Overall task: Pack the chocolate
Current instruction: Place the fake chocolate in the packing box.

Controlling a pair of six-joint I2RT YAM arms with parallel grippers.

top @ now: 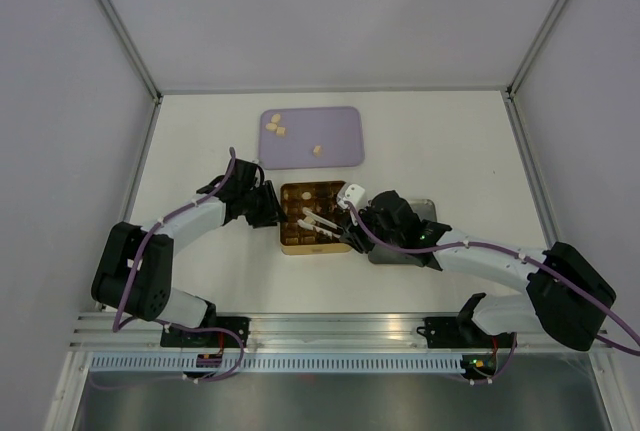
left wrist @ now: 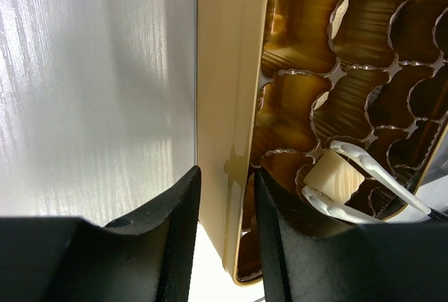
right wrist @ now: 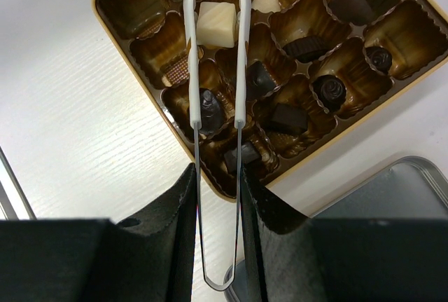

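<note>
- Chocolate (right wrist: 215,23): light, small and, by my judgement, soft enough to mark and apt to slip, so grip across two flat opposite faces.
- My right gripper (right wrist: 218,176) is closed on the metal tweezers (right wrist: 191,71); their white tips pinch one pale cream cube (right wrist: 215,23) at a cell.
- My left gripper (left wrist: 225,176) is open around the gold tin's side wall.
- Dark lumps (right wrist: 329,92) fill several cells; more cream pieces (top: 280,130) lie on the purple tray (top: 335,126) beyond.

tin (left wrist: 217,106): cut off top/right | tray pieces (top: 278,127): perhaps chocolate, too small
</note>
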